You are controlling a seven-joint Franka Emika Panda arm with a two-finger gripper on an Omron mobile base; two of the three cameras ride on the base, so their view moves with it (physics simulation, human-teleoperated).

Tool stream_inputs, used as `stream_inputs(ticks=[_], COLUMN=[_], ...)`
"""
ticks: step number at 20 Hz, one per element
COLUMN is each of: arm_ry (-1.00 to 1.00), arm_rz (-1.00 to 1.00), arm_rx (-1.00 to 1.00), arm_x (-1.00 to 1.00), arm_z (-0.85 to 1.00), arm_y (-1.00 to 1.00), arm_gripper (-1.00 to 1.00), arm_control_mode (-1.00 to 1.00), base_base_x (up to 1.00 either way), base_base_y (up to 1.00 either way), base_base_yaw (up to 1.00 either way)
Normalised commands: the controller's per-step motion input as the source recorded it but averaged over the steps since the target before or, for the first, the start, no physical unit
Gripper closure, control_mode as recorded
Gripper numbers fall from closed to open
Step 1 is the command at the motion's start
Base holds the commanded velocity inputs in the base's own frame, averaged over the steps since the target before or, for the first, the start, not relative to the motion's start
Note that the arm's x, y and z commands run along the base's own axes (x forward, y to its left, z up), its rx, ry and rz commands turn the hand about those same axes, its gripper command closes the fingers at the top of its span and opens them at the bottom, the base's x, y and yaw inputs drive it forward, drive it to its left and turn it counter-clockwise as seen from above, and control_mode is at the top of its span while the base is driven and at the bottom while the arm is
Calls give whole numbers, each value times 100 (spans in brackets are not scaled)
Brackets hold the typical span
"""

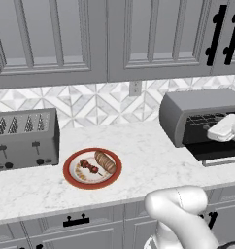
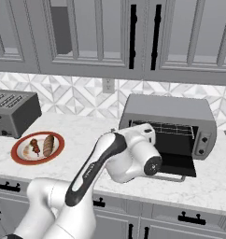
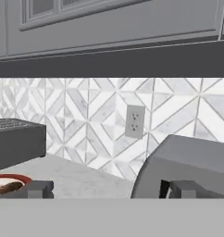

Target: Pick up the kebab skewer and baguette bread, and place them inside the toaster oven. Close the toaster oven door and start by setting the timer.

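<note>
End effector (image 3: pixel 106 189) fingertips (image 3: pixel 38 189) stand well apart, released, holding nothing, just in front of the toaster oven (image 1: pixel 199 114), whose toaster oven door (image 2: pixel 176 164) hangs open. Well to its left, one kebab skewer (image 1: pixel 89 167) and one baguette bread (image 1: pixel 105 162) lie side by side on one red plate (image 1: pixel 68 170) on the surface (image 1: pixel 139 155). Beyond it stands one slotted toaster (image 1: pixel 25 138), cut off in the right base view.
</note>
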Motion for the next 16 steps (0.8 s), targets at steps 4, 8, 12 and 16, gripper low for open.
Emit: stream_inputs(ticks=[4, 8, 12, 16], arm_ry=[0, 0, 2, 2], arm_rz=[0, 2, 1, 2], arm_rx=[26, 31, 4, -3], arm_x=[10, 21, 24, 28], arm_z=[-16, -10, -35, -45], arm_y=[-51, -69, -24, -8], arm_gripper=[-100, -100, -100, -100], arm_control_mode=[-100, -100, -100, -100], base_base_x=[0, 0, 0, 0], base_base_y=[0, 0, 0, 0], base_base_yaw=[0, 0, 0, 0])
